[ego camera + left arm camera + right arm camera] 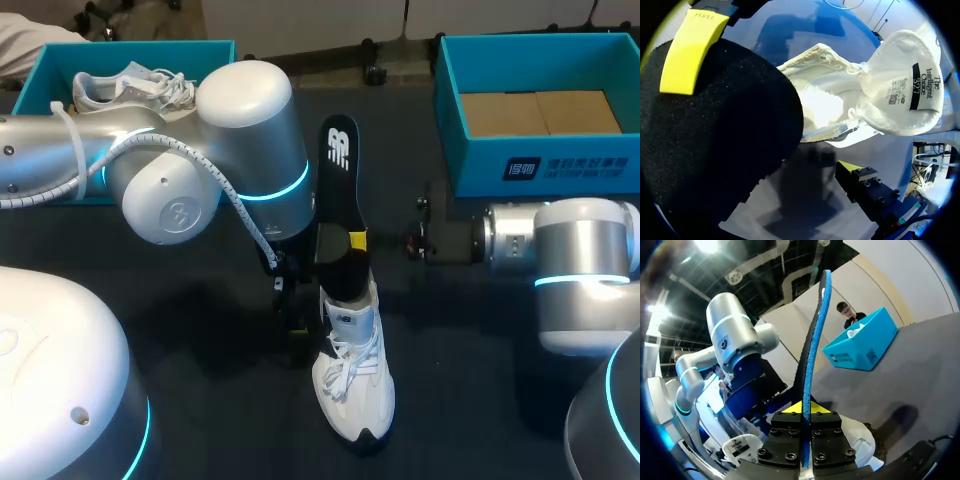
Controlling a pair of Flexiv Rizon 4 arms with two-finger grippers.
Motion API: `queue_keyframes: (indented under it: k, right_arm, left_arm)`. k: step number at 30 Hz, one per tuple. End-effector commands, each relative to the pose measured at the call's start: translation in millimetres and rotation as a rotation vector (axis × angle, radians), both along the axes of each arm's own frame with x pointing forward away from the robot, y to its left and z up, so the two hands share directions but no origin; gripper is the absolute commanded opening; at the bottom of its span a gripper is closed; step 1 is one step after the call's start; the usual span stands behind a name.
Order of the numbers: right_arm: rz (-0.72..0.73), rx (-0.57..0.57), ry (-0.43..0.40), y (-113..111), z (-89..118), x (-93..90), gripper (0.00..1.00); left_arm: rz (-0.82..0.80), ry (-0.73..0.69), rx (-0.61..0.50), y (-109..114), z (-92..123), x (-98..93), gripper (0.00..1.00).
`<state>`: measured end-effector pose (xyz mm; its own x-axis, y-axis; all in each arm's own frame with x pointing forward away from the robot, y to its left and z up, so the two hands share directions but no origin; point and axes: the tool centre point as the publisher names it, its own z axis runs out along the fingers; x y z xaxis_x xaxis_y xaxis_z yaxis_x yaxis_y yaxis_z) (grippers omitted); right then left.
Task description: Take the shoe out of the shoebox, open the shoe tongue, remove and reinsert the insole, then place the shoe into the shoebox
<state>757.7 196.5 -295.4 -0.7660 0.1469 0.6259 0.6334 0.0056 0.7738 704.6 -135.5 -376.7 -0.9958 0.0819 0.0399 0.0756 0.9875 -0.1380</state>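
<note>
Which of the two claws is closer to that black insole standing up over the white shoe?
Right. The right claw is clamped on the insole from both sides; the left claw sits beside the shoe, just off the insole's lower end.

Looks past a black insole [715, 150] filling the near left, yellow fingertip [690, 50] flat on it, into the white shoe [827, 102], tongue [905, 85] folded back far right.

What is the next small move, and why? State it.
Probably raise the right gripper straight up: its fingers are shut on the black foam insole, which stands upright with its lower end in the white lace-up sneaker, not yet clear.
</note>
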Motion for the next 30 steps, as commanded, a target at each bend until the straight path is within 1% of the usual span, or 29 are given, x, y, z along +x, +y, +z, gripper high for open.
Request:
queue_keyframes:
  k: [1, 10, 14, 18, 27, 30]
  right_arm:
    - [0.024, -0.006, 0.004, -0.3, -3.2, 2.3, 0.00]
    - [0.022, -0.012, 0.005, 0.3, -4.2, 3.0, 0.00]
    - [0.030, -0.015, -0.020, -1.7, -4.5, 2.4, 0.00]
    - [0.037, -0.039, -0.023, -3.1, -3.6, 1.2, 0.00]
    - [0.053, -0.053, -0.038, -6.2, -9.7, -0.3, 0.00]
    - [0.035, -0.067, -0.031, -7.3, -10.8, 0.8, 0.00]
  left_arm:
    - [0.000, -0.001, 0.002, -0.7, -0.9, 0.0, 1.00]
    - [0.000, -0.001, 0.002, -0.7, -0.9, 0.0, 1.00]
    - [0.019, -0.001, -0.012, -2.4, -0.5, 2.9, 1.00]
    - [0.024, -0.002, -0.018, -2.0, -0.1, 3.4, 1.00]
    - [0.026, -0.012, -0.020, -1.9, 3.4, 1.4, 1.00]
    - [0.026, -0.019, -0.020, -1.7, 4.6, 0.7, 1.00]
